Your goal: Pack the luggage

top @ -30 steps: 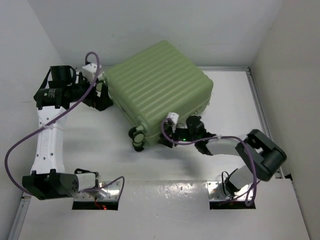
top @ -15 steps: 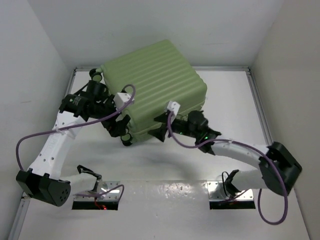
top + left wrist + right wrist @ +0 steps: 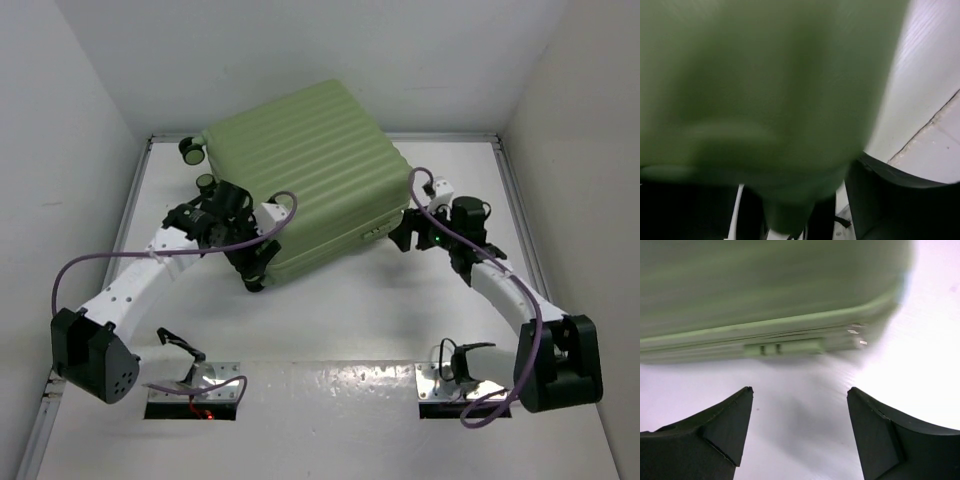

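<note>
White tabletop [image 3: 340, 320] between pale walls holds the large pale green ribbed hard-shell suitcase [image 3: 310, 165], lying shut at far centre with its small black wheels [image 3: 188, 150] at the far left. The left gripper [image 3: 252, 268] sits against its near-left corner; that wrist view is a green blur, but its fingers are open, though I cannot tell whether they are closing. The right gripper [image 3: 800, 390] faces the near-right side, fingers spread and empty. The step looks like handling the closed case. The next move likely calls for a steady hold at the seam.

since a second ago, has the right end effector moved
Yes. The right end effector moved rightward along the near side of the luggage, toward the table's right edge.
</note>
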### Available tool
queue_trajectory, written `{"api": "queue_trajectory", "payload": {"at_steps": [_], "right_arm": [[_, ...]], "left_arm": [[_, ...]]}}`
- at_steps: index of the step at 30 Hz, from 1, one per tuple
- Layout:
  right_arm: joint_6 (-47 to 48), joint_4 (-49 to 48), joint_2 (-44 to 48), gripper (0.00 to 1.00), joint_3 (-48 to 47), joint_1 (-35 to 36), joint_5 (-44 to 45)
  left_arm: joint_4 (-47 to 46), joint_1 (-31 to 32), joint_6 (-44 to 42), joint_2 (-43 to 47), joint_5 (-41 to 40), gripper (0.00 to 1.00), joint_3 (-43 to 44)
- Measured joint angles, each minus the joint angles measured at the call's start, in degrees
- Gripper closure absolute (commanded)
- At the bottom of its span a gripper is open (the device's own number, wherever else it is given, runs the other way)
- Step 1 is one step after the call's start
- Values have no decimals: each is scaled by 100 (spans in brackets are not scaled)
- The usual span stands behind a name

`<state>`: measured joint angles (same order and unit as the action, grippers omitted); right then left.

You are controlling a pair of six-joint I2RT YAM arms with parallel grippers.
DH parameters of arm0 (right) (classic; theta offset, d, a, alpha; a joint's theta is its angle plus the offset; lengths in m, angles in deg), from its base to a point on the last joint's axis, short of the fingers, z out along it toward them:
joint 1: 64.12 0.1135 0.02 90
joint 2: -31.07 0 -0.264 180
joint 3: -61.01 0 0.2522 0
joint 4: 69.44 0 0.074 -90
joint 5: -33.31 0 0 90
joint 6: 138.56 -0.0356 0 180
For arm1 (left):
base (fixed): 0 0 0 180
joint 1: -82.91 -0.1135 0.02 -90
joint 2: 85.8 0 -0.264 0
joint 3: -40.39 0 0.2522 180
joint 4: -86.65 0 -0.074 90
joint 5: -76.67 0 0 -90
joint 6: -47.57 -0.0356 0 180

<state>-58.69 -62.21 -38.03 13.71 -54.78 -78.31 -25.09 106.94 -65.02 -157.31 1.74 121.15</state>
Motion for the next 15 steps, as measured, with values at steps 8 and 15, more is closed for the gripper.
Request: {"api": "queue_trajectory", "payload": {"at_steps": [8,15], "right_arm": [[-267,-553,131,30,505,-833,-455],[-175,-872,323,31,861,-1054,-844]], "left_arm": [[-671,-17,199,208,-92,100,-807],[-721,-260,-957,680,166,100,-1073]]}}
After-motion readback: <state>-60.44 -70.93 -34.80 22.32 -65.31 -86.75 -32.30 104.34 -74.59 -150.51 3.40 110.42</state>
